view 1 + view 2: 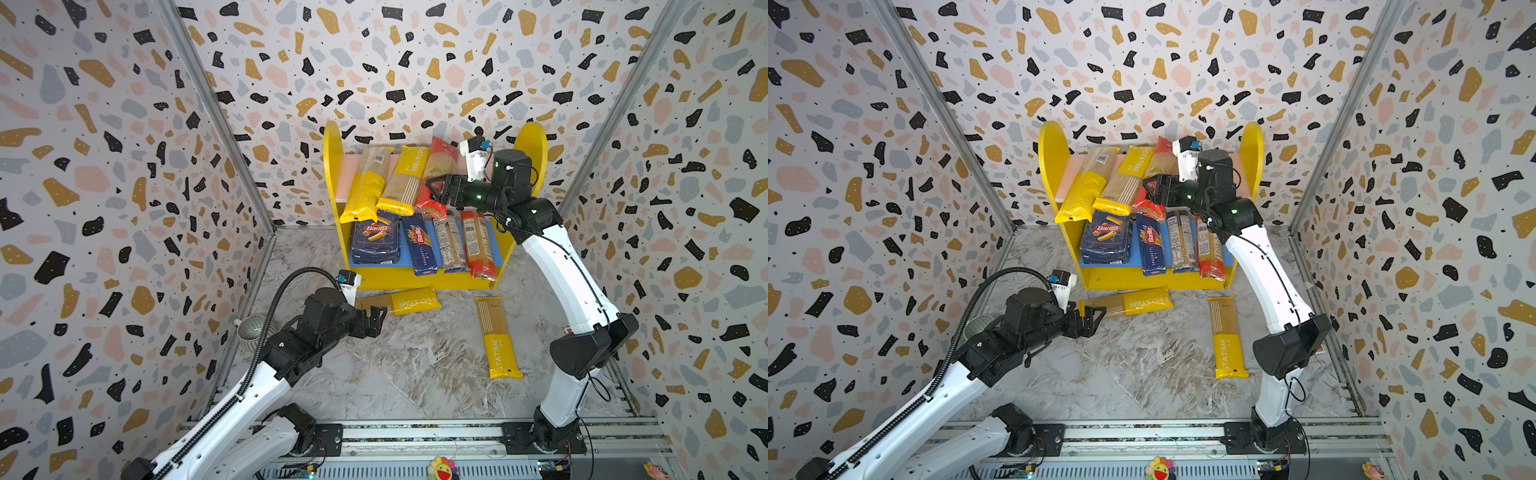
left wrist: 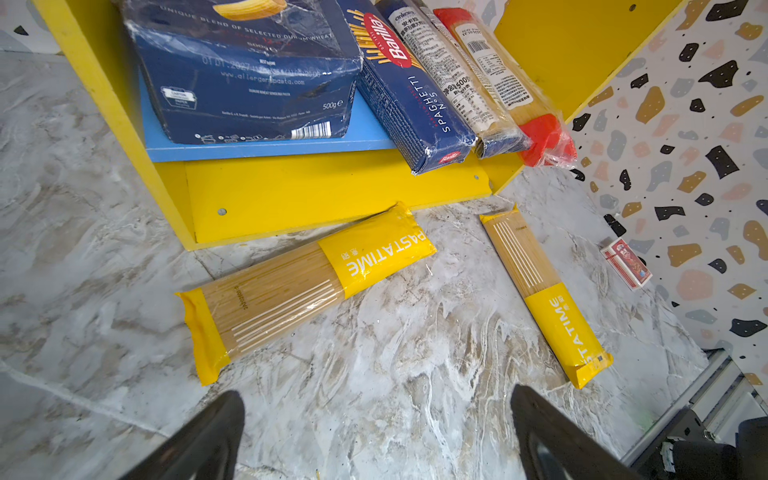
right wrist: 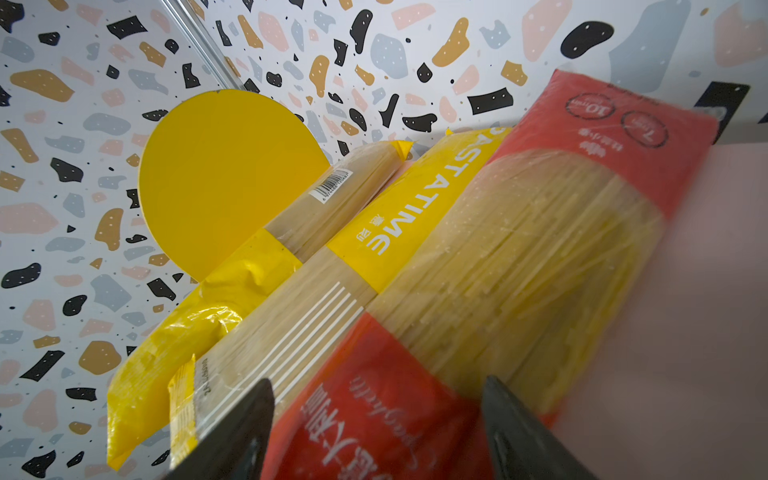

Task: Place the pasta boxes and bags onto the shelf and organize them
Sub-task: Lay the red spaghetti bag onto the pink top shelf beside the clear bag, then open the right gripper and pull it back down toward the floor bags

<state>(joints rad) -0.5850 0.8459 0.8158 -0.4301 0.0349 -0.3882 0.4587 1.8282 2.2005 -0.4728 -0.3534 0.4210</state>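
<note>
The shelf (image 1: 332,166) stands at the back. Its blue lower board (image 2: 266,149) carries the wide pasta box (image 1: 376,243), the narrow spaghetti box (image 1: 422,247), a clear bag (image 1: 451,245) and a red bag (image 1: 478,245). Two yellow bags (image 1: 365,187) (image 1: 405,178) lie on the pink upper board (image 1: 349,178). Beside them is another red bag (image 3: 540,232), with my right gripper (image 3: 378,380) open at its near end. Two yellow bags (image 1: 399,302) (image 1: 496,336) lie on the table. My left gripper (image 2: 376,415) is open and holds nothing, well above the table just short of the nearer bag's end.
A ribbed grey bowl (image 1: 251,328) sits by the left wall behind my left arm. A small red card pack (image 2: 625,262) lies by the right wall. Patterned walls close in three sides. The arms' mounting rail (image 1: 415,432) runs along the front.
</note>
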